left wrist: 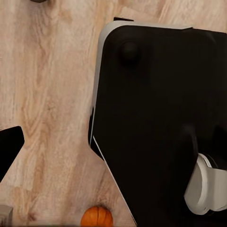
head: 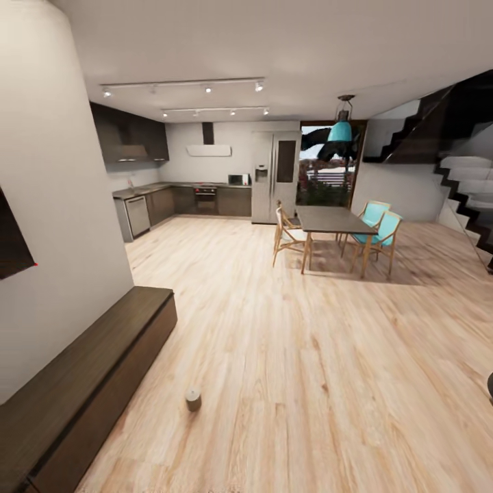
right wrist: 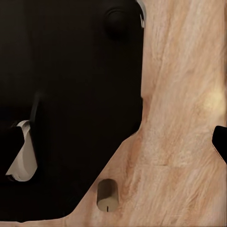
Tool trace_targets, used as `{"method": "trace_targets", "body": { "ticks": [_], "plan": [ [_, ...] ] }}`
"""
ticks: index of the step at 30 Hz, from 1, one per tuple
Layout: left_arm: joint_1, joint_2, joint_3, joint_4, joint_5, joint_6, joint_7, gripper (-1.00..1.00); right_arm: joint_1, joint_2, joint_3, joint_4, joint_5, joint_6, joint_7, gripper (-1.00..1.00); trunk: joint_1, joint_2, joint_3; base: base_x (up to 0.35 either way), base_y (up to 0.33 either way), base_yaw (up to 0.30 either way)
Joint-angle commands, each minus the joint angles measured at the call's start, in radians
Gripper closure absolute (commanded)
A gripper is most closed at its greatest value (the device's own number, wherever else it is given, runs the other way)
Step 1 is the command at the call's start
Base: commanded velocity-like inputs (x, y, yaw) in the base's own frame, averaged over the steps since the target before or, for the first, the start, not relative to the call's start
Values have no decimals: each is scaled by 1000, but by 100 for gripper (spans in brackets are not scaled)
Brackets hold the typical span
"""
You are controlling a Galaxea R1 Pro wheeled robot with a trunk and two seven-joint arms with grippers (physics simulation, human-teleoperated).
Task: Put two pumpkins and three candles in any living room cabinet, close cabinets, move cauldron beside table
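The robot stands on open wooden floor [head: 287,356] with the long dark cabinet [head: 89,370] running along the wall at the near left, its fronts apparently shut. One candle [head: 193,399] stands upright on the floor just beside the cabinet's front, near the robot. The left wrist view shows a pumpkin [left wrist: 96,217] on the floor close to the robot's black base [left wrist: 161,123], and the right wrist view shows a candle [right wrist: 107,194] almost touching the base's edge on the other side. A dark sliver sits at the edge of each wrist view (possibly a fingertip), so whether either gripper is apart or together cannot be told — neither appears to hold anything.

The main risk, as I judge it, is the base itself: with a candle and a pumpkin so near it, any turn or roll could knock them — the pumpkin would likely roll off, the candle tip over. The dining table [head: 332,222] far across the room is not the one the cauldron wants, and mistaking it would spoil the last step.
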Motion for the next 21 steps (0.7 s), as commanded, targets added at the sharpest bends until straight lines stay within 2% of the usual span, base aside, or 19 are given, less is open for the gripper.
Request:
{"method": "trace_targets", "body": {
  "ticks": [1,6,10,14,16,19,21],
  "plan": [
    [0,0,7,-4,8,-2,0,-100,0,-1,0,-2,0,-3,-1,-100,-4,6,1,0,0,248],
    [-1,-1,11,-12,33,-2,0,-100,-3,-2,-1,-14,1,-2,-2,-100,-23,41,11,0,0,240],
    [-1,-3,12,-23,47,0,-1,-100,-9,-2,0,-94,3,5,-2,-100,-38,69,20,0,0,240],
    [-2,-2,12,-28,58,2,-4,-100,-13,-2,0,-131,7,7,-2,-100,-53,97,29,0,0,251],
    [-2,-2,12,-28,67,2,-4,-100,-16,-2,1,-139,15,7,-2,-100,-53,97,27,0,0,256],
    [-2,-2,12,-30,101,3,-5,-100,-28,-2,1,-157,66,7,-2,-100,-53,97,25,0,0,259],
    [-2,-2,12,-30,112,3,-5,-100,-40,-2,1,-162,99,7,-2,-100,-53,97,23,0,0,260]
  ]
}}
